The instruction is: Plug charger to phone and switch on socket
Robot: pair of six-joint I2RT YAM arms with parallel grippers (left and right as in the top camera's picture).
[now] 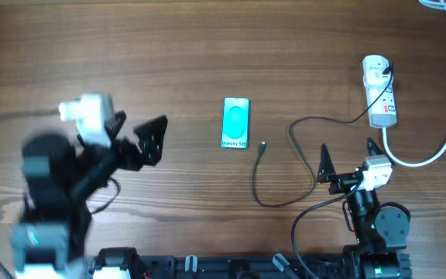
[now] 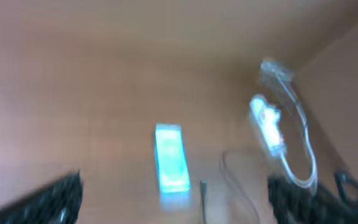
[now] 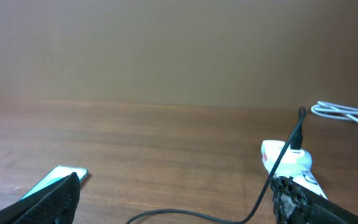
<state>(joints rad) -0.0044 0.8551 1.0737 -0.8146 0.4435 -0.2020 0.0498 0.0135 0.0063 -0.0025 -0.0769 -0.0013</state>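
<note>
The phone (image 1: 236,122) lies flat mid-table, teal screen up; it shows blurred in the left wrist view (image 2: 171,165) and at the left edge of the right wrist view (image 3: 59,177). The charger's thin black cable (image 1: 300,136) runs from the white socket (image 1: 379,91) in a loop to its connector tip (image 1: 262,145), which lies just right of the phone. The socket also shows in the wrist views (image 2: 267,124) (image 3: 286,160). My left gripper (image 1: 136,133) is open and empty, left of the phone. My right gripper (image 1: 348,159) is open and empty, below the socket.
The socket's thick white cord (image 1: 440,147) loops off to the right and up past the table's far right corner. The arm bases stand along the front edge.
</note>
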